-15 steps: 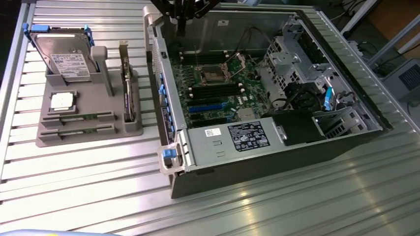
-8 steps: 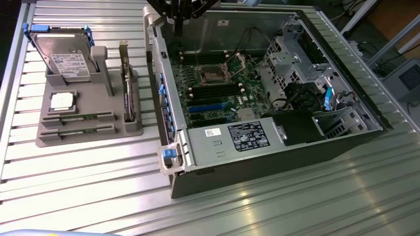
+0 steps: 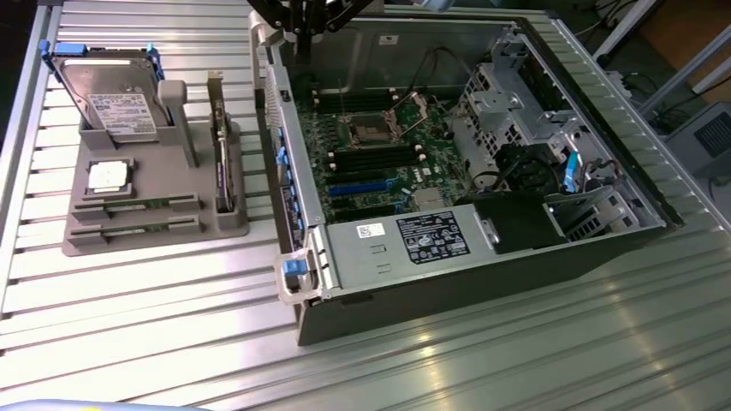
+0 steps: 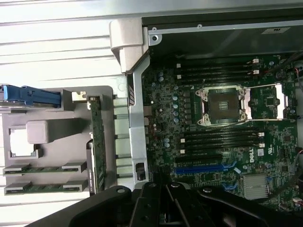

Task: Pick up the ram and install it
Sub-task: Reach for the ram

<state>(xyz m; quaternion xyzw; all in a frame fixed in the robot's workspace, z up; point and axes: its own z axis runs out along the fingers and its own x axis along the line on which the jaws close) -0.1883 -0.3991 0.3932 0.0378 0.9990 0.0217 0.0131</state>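
Note:
Two ram sticks (image 3: 135, 206) (image 4: 45, 168) stand on edge, side by side, in the front slots of a grey holder (image 3: 80, 244) (image 4: 14, 125) on the exterior view's left. My gripper (image 3: 304, 30) (image 4: 164, 201) hangs high over the back left corner of the open computer case (image 3: 457, 282), well away from the sticks. Its dark fingers (image 4: 150, 208) are shut together with nothing between them. On the motherboard (image 3: 400, 163) (image 4: 279, 156), black memory slots (image 4: 220, 139) run on both sides of the open processor socket (image 3: 371, 130) (image 4: 222, 106).
The holder also carries a hard drive (image 3: 109, 98) with blue rails (image 4: 28, 94), a square silver processor (image 3: 106, 175) and an upright expansion card (image 3: 219, 145) (image 4: 97, 142). The case's metal wall (image 4: 135, 118) stands between holder and motherboard. A slatted metal table (image 3: 171, 342) lies beneath.

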